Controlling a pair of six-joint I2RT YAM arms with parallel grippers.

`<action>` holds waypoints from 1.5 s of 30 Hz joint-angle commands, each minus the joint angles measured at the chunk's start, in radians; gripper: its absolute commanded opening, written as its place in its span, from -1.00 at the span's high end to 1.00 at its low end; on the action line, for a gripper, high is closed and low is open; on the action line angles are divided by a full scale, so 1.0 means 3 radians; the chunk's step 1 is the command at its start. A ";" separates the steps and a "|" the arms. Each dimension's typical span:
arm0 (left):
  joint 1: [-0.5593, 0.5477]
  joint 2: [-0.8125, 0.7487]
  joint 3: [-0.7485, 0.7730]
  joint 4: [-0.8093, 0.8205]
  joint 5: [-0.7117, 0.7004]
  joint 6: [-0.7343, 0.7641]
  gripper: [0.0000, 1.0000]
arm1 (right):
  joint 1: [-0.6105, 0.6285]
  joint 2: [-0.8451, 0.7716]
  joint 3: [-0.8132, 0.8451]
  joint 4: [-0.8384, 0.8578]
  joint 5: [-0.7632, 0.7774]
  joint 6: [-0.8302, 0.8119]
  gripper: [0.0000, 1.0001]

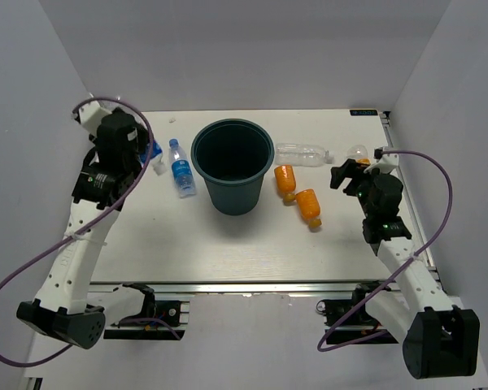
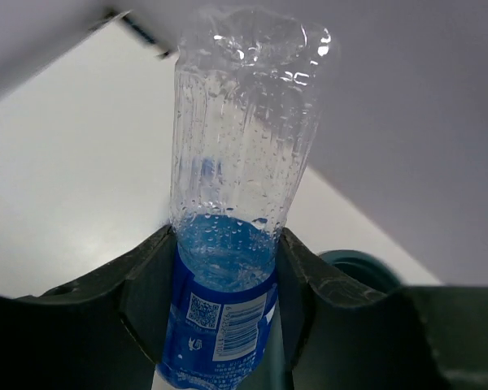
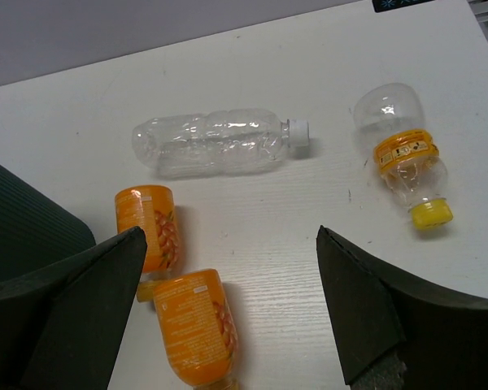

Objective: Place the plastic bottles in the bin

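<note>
No word or number showing sharply enough to read.
- Blue label (image 2: 220, 325) on clear bottle (image 2: 244, 138): carrying QR code and barcode, small print blurring.
- Orange band (image 3: 404, 150) on round bottle (image 3: 388, 110): showing tiny dark marks, illegible.
- Black sticker (image 1: 363, 112) at far table (image 1: 187, 244) edge: lettering too small to read.

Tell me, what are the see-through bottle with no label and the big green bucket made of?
The see-through bottle looks like thin, glossy clear plastic: light glints on its ribbed sides. The bucket seems thicker, dull dark green plastic, opaque with a smooth moulded rim.
</note>
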 commanded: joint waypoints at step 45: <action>0.0568 0.0316 -0.0998 0.1403 0.1023 0.0253 -0.97 | 0.0547 0.1645 0.0537 -0.0612 -0.0565 -0.0202 -0.76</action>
